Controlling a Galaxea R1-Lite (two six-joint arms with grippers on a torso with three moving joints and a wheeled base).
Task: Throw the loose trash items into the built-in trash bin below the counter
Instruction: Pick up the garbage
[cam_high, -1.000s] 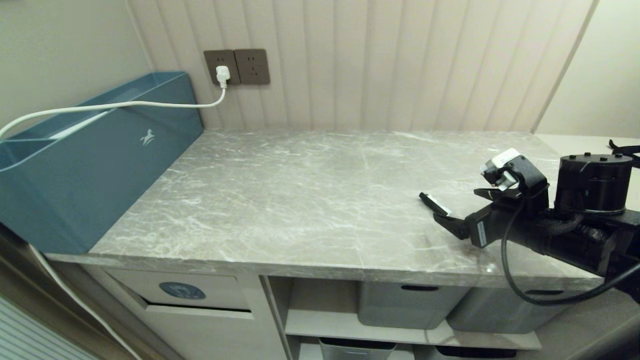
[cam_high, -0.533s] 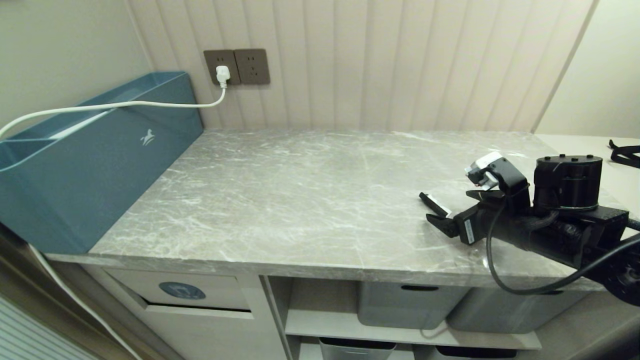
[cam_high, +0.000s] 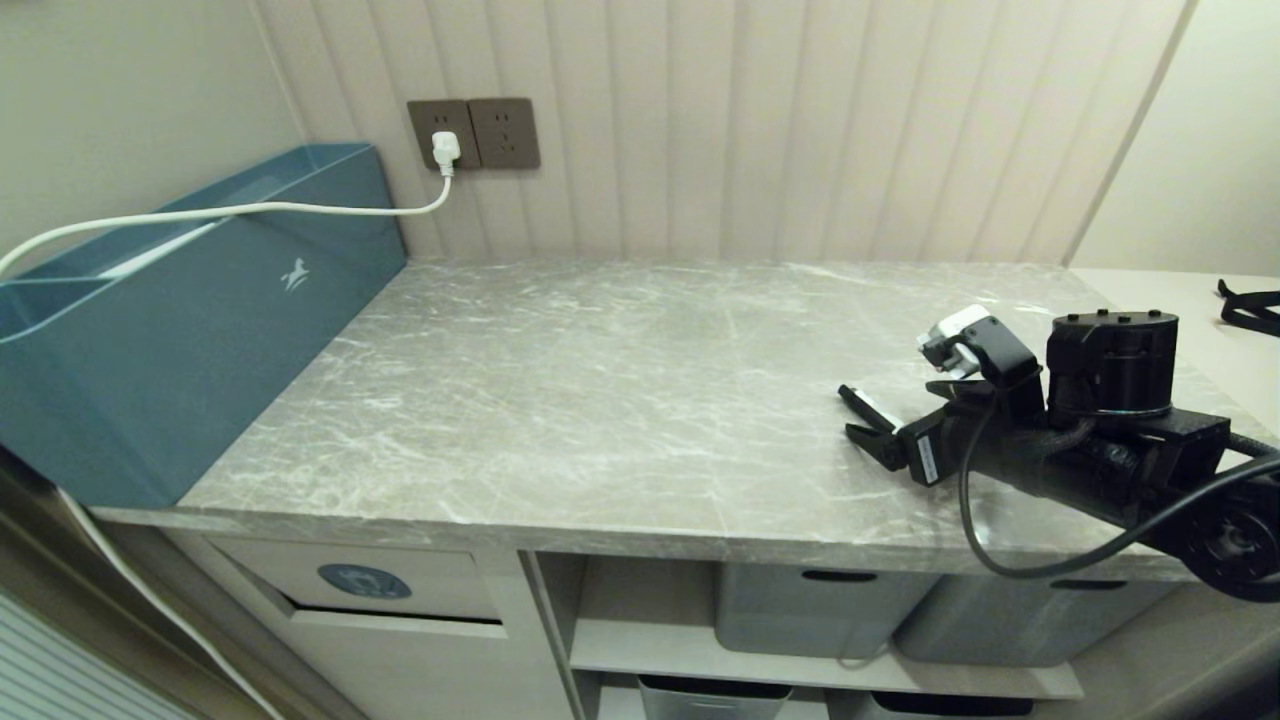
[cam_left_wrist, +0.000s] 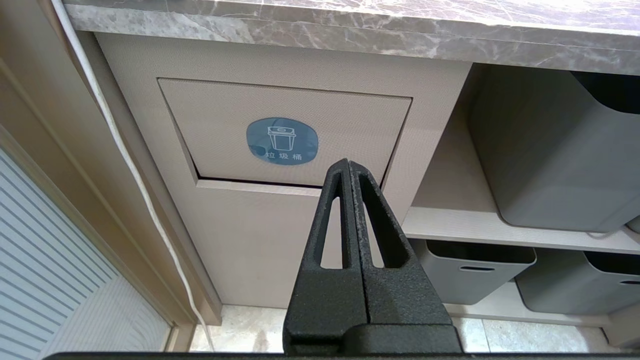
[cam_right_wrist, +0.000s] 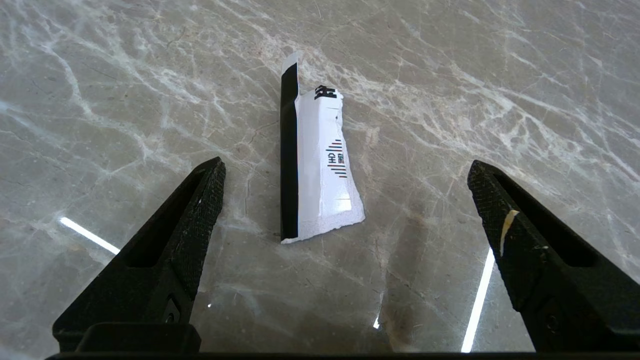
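One loose trash item, a slim white wrapper (cam_high: 862, 402) with a black edge, lies flat on the grey marble counter (cam_high: 600, 400) near its right front. My right gripper (cam_high: 890, 415) hovers low over it, open. In the right wrist view the wrapper (cam_right_wrist: 315, 160) lies lengthwise between the two spread fingertips (cam_right_wrist: 210, 185), touching neither. The built-in trash bin flap (cam_high: 365, 580) with its round blue sticker sits below the counter at the left. My left gripper (cam_left_wrist: 348, 162) is shut and empty, pointing at that flap (cam_left_wrist: 282, 141).
A teal-blue box (cam_high: 190, 330) with a white horse logo stands on the counter's left end, and a white cable (cam_high: 250, 210) runs over it to a wall socket. Grey plastic tubs (cam_high: 800, 605) fill the shelves under the counter's right half.
My right arm has slid left and sunk toward the counter, bringing its open fingers around the near end of the wrapper. The wrapper has not moved.
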